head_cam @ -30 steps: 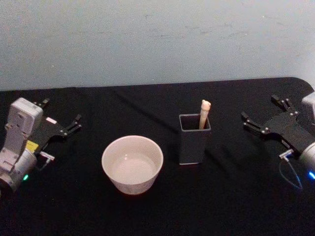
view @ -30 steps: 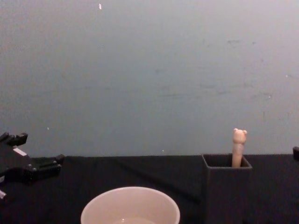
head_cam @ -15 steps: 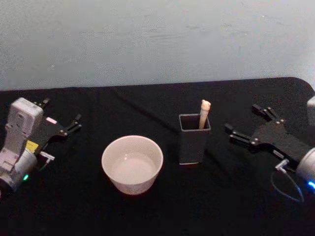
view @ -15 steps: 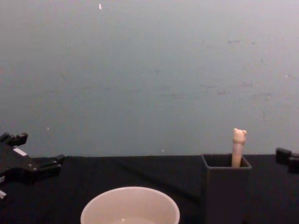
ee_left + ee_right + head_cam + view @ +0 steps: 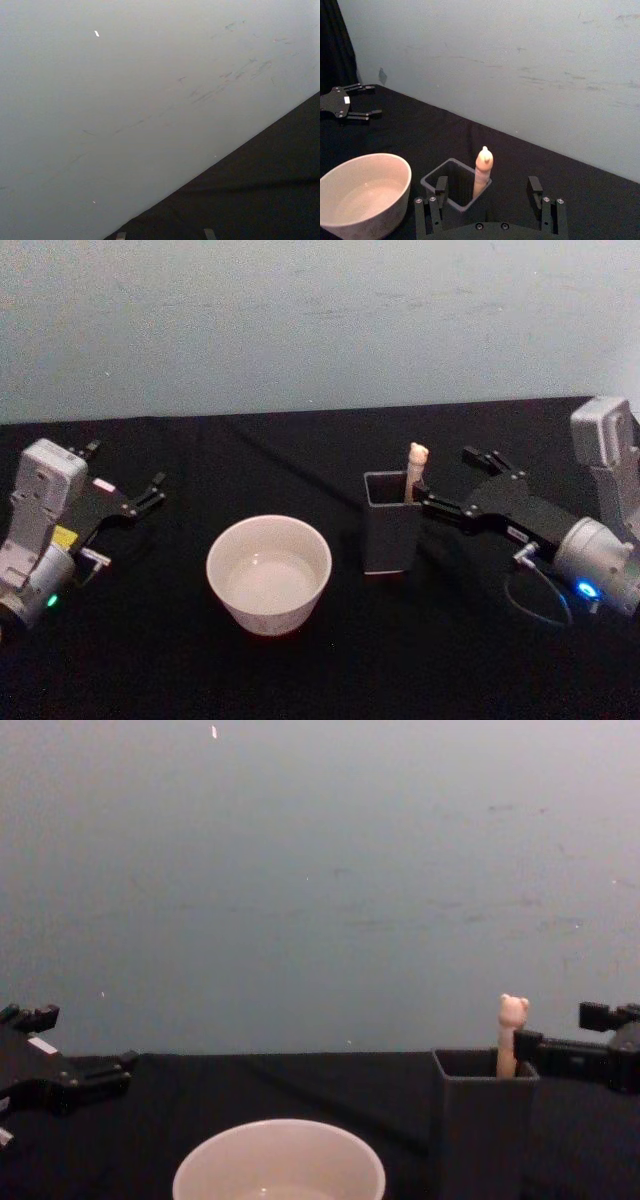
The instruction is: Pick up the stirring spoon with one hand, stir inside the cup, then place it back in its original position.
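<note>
On the desk (image 5: 300, 680) we find the cup (image 5: 268, 573) at lower centre of the head view, the box holder (image 5: 391, 530) just right of it. The stirring spoon (image 5: 415, 468) stands in the holder's far right corner. Our right pincer (image 5: 446, 478) sits just right of the spoon; our left pincer (image 5: 126, 465) lies at the left edge.

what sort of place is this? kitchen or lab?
Probably a lab test bench, not a kitchen: a table draped in black cloth against a bare pale wall, a cup and a dark holder with the stirring spoon, the right claw open beside the holder, left claw parked far left.
</note>
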Robot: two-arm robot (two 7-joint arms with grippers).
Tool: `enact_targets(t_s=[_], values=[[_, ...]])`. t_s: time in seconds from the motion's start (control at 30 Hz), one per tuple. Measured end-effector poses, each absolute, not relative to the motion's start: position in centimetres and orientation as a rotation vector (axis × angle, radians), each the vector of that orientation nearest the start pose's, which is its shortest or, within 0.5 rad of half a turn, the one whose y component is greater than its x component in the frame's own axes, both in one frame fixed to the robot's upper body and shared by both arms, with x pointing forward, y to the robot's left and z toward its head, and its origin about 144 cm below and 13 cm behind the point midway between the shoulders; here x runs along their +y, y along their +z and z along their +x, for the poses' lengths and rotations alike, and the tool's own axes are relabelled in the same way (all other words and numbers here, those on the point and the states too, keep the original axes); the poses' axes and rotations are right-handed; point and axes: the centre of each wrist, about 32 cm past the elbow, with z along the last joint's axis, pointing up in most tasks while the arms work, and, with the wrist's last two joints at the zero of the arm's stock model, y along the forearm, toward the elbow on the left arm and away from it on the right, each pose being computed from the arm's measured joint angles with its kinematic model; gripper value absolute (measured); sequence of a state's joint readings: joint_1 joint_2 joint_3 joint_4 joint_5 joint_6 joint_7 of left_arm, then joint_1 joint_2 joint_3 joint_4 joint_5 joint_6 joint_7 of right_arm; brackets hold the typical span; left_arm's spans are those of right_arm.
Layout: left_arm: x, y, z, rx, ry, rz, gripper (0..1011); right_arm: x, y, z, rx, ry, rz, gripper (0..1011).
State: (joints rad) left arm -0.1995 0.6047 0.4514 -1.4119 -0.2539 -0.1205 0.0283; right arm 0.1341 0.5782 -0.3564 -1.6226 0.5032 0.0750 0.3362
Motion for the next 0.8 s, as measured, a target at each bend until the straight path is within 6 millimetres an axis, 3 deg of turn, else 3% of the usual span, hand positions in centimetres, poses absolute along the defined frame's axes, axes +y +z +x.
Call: enact_targets(t_s=[0.4,0.8], values=[[31.0,114.0,48.9,-0.285,1.248,0.304,1001,-27.3,118.5,49.7,0.034,-0.904,-0.134,1002],[31.0,114.0,48.9,-0.285,1.248,0.305,1001,-27.2,118.4,50.6,0.046,-0.911,-0.134,1002]])
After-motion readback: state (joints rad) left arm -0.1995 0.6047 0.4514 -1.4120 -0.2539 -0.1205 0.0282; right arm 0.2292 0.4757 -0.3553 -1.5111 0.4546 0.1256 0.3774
